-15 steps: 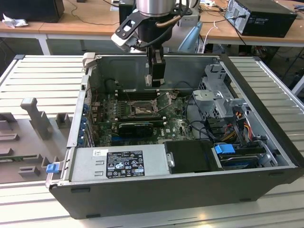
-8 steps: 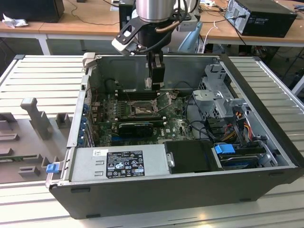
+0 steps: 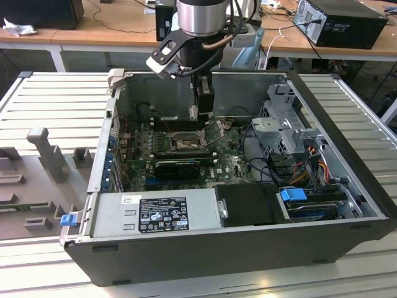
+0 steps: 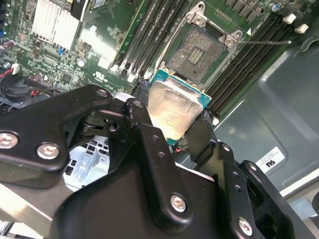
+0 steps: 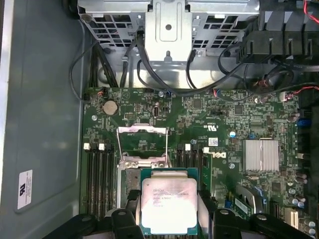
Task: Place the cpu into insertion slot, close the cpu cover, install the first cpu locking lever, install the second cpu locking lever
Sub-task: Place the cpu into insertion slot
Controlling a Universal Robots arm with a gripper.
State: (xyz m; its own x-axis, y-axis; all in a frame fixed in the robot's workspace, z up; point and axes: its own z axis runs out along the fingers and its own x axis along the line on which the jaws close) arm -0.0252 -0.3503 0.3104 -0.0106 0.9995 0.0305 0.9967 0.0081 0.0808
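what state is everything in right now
gripper, shut on cpu
cpu, held off the board, not seated in slot
slot, empty, contacts bare
cover, raised open
case, side open

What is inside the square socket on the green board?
Nothing visible: the socket shows bare dark contacts in the second wrist view. Its near edge is hidden behind the chip held by the gripper.

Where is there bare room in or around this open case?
Bare: the slatted table on the exterior view's right of the computer case, and the grey case panel beside the memory slots. Crowded: the motherboard, the cabled drive cage, and around the gripper holding the cpu.
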